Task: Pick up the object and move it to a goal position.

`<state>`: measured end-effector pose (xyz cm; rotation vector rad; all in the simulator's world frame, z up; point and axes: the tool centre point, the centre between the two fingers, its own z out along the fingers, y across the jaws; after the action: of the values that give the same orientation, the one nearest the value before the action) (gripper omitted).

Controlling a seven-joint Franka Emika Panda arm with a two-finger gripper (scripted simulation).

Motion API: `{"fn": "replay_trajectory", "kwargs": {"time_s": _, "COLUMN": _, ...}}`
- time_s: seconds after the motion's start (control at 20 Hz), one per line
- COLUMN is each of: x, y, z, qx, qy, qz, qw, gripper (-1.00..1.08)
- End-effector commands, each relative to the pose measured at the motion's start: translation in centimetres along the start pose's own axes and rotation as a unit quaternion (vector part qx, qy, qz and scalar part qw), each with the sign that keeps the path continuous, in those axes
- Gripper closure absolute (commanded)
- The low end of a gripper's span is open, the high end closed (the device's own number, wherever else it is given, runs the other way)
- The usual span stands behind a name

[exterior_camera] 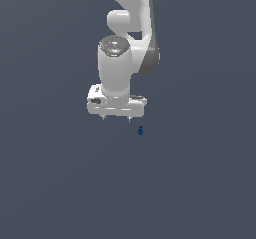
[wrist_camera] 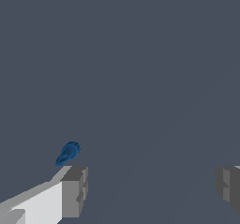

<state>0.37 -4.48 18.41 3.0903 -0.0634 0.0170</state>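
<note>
Dark blue and very small, the object (exterior_camera: 140, 130) sits alone on the flat grey floor (exterior_camera: 50, 183), and I can count only one of it. In the exterior view it looks a bit taller than it is wide, so its long side seems to stand up from the floor, with a narrower top. In the wrist view the object (wrist_camera: 68, 153) looks like a little stretched drop, lying on a slant across the picture, with its fatter, brighter end away from the finger and its thinner, darker end close to the finger. One white robot arm (exterior_camera: 131, 28) comes down from above, and it has one gripper (exterior_camera: 116, 118) with two short fingers pointing down at the floor. The fingers stand wide apart and hold nothing. In the exterior view the blue object is just beside the gripper, a little lower than the fingertips and off to the exterior view's right, not between the fingers. In the wrist view one grey finger pad (wrist_camera: 75, 190) is near the object but I cannot tell if they touch, and the other pad (wrist_camera: 228, 185) is far across the picture.
</note>
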Motion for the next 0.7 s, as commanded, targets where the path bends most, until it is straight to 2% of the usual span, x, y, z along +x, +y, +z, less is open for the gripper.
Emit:
{"fn": "replay_trajectory", "kwargs": {"time_s": 0.0, "x": 0.0, "y": -0.2, "z": 0.2, "qx": 0.000, "qy": 0.000, "qz": -0.009, "qw": 1.0000, "gripper": -0.92}}
{"fn": "replay_trajectory", "kwargs": {"time_s": 0.4, "x": -0.5, "y": -1.6, "z": 1.5, "qx": 0.002, "qy": -0.001, "qz": -0.075, "qw": 0.9972, "gripper": -0.92}}
{"fn": "replay_trajectory", "kwargs": {"time_s": 0.65, "x": -0.9, "y": -3.2, "z": 2.8, "qx": 0.004, "qy": -0.002, "qz": -0.145, "qw": 0.9895, "gripper": -0.92}}
